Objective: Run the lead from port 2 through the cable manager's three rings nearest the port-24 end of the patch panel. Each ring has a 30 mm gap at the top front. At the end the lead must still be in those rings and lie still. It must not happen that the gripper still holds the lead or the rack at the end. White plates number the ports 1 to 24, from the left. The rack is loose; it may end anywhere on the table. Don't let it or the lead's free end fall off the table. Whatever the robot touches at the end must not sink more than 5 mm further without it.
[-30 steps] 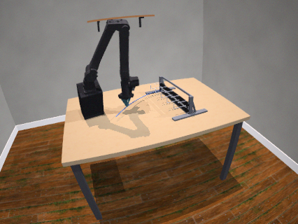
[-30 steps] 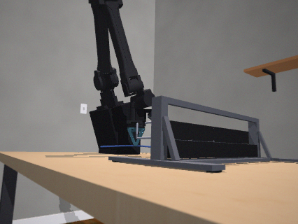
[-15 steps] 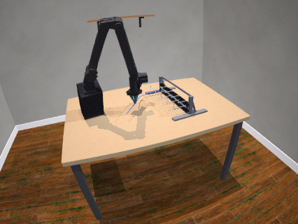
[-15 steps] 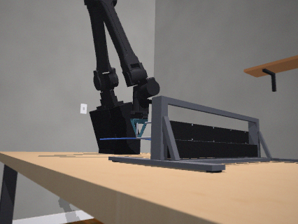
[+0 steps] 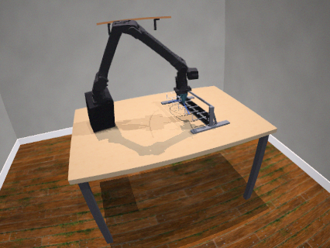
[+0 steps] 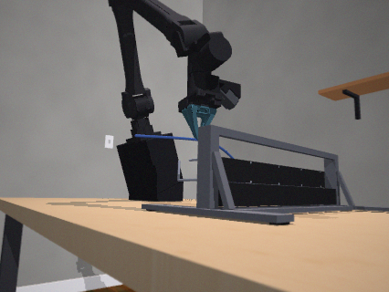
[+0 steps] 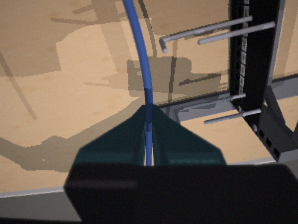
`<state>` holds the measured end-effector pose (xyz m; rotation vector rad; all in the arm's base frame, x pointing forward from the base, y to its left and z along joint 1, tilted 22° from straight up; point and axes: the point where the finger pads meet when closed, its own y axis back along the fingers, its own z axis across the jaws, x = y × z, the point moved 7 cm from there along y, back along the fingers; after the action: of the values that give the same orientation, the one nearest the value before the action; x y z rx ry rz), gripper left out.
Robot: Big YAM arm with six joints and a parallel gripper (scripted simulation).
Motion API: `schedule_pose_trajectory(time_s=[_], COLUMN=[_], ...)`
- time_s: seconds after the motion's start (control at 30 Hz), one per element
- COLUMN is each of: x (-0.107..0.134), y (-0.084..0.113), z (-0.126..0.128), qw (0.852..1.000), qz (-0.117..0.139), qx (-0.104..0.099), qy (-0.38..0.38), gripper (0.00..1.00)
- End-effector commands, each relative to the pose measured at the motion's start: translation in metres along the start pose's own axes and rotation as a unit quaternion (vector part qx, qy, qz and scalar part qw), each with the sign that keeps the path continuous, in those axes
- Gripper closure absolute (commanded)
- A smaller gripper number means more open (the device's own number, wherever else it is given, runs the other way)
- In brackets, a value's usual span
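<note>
The grey rack (image 5: 195, 112) stands on the right half of the table, with its black patch panel (image 6: 274, 180) facing the arm base. My gripper (image 6: 199, 132) hovers in front of the rack's panel and is shut on the blue lead (image 6: 164, 137). In the wrist view the lead (image 7: 142, 60) rises in a curve out of the teal fingertips. From the fingers it runs out level to one side and slopes down behind an end post (image 6: 226, 152) toward the panel. Grey ring rods (image 7: 210, 35) stick out from the black rail (image 7: 252, 60) to the right of the lead. The port numbers are too small to read.
The arm's black base box (image 5: 100, 108) stands at the table's back left. A wooden wall shelf (image 6: 356, 87) hangs above and behind the rack. The rack's long grey foot (image 5: 210, 127) lies not far from the table's right edge.
</note>
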<state>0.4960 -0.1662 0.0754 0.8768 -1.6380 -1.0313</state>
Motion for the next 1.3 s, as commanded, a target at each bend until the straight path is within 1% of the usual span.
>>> schedule_pose_trajectory(time_s=[0.0,0.1,0.2,0.23,0.3,0.33,0.37,0.4,0.5,1.27], x=[0.018,0.023,0.025,0.029,0.029,0.034,0.034,0.034,0.030,0.030], y=[0.013,0.019,0.021,0.031,0.031,0.044,0.044,0.044,0.035,0.035], z=[-0.047,-0.063,-0.067,-0.069,-0.069,-0.072,-0.074,-0.074,-0.073,-0.073], qw=[0.996,0.993,0.993,0.993,0.993,0.994,0.994,0.994,0.993,0.994], qz=[-0.005,-0.005,-0.002,-0.001,-0.001,0.002,0.003,0.003,0.001,0.001], qx=[-0.009,-0.008,-0.009,0.000,0.000,0.012,0.017,0.018,0.010,0.010], qy=[0.093,0.115,0.121,0.117,0.117,0.113,0.111,0.111,0.114,0.112], gripper=[1.00,1.00,1.00,1.00,1.00,1.00,1.00,1.00,1.00,1.00])
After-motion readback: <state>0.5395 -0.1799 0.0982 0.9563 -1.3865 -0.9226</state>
